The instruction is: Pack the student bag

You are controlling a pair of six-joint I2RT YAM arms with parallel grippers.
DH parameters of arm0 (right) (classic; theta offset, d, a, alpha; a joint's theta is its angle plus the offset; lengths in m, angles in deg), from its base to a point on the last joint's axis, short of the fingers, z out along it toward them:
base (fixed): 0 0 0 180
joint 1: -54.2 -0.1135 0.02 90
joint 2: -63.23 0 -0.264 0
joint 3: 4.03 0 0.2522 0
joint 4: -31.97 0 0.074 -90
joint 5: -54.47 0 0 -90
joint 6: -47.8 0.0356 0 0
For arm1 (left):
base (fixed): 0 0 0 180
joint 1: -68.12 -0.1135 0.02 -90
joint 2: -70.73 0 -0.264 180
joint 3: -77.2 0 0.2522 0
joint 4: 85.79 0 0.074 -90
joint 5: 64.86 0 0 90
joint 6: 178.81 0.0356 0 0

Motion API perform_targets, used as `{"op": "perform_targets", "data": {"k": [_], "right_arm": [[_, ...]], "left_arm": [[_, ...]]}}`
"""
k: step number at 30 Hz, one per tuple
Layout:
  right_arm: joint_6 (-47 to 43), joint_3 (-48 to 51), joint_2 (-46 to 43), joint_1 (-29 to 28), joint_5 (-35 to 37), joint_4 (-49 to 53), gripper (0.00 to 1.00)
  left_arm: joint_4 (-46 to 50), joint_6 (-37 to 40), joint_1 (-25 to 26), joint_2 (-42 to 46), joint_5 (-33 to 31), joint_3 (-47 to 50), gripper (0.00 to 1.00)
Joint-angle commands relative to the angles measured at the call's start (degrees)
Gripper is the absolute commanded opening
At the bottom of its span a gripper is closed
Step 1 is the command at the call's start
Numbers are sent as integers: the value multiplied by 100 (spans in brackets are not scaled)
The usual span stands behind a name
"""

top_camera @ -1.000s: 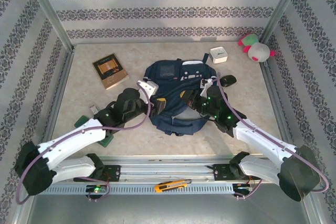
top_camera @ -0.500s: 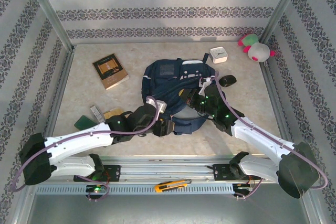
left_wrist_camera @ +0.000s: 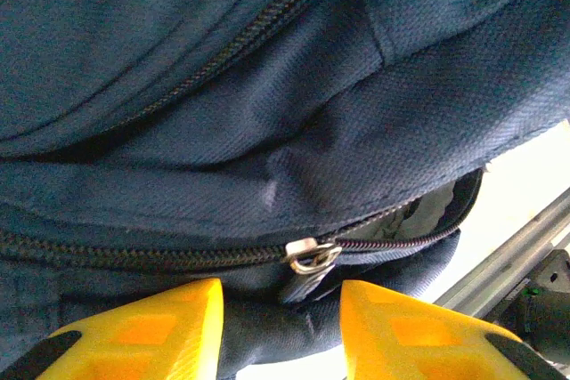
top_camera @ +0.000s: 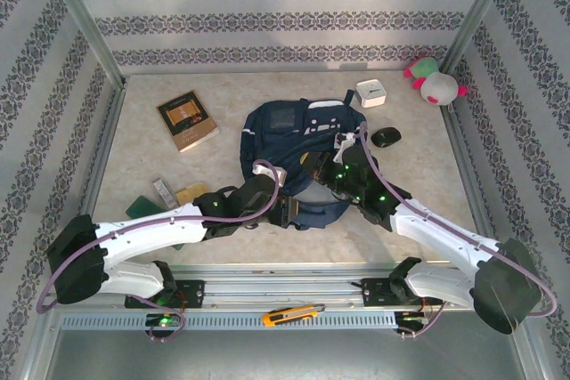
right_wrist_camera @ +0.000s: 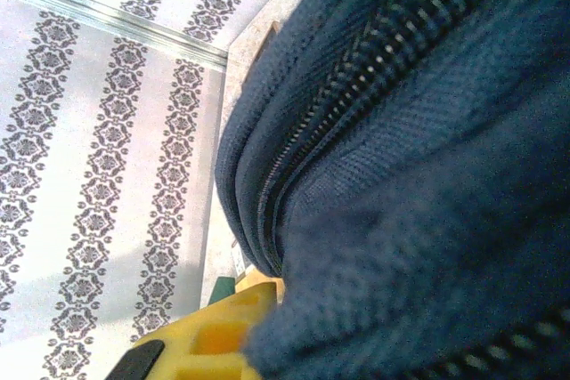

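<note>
Top external view: on the left of the table [top_camera: 134, 153] a book [top_camera: 187, 120] lies flat towards the far side. Nearer, a grey strip [top_camera: 163, 190], a tan card [top_camera: 190, 193] and a green object [top_camera: 141, 207] lie together beside the left arm. That arm reaches rightwards to the near edge of the bag [top_camera: 298, 126], which lies at the table's centre with its open mouth facing the arms.

The left gripper [top_camera: 285, 211] sits at the mouth's near-left rim. In the left wrist view its yellow fingers [left_wrist_camera: 142, 327] stand partly apart. A roll of navy cloth lies between them and a metal zip pull [left_wrist_camera: 312, 258] hangs just above the gap. I cannot tell whether they pinch the cloth.

A yellow box cutter [top_camera: 292, 314] rests on the near rail, below the bag.

The right gripper [top_camera: 313, 163] is at the mouth's right rim and is closed on bag cloth. In the right wrist view navy fabric bunches over its yellow finger [right_wrist_camera: 214, 340], with zip teeth running across.

To the right, a black mouse [top_camera: 386, 137] lies just beside the bag. A white box [top_camera: 370, 93] stands farther back, and a pink-and-green plush toy [top_camera: 434, 82] sits at the far right corner.
</note>
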Motion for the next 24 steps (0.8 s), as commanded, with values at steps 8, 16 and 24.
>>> {"op": "perform_targets", "data": {"k": [8, 16, 24], "right_arm": [[6, -394, 118, -277, 177, -683, 0], [-175, -477, 45, -334, 288, -519, 0], [-522, -474, 24, -314, 56, -265, 0]], "left_arm": [[-76, -376, 135, -168, -279, -277, 42], [26, -460, 134, -167, -608, -139, 11], [-591, -822, 58, 37, -208, 73, 0]]}}
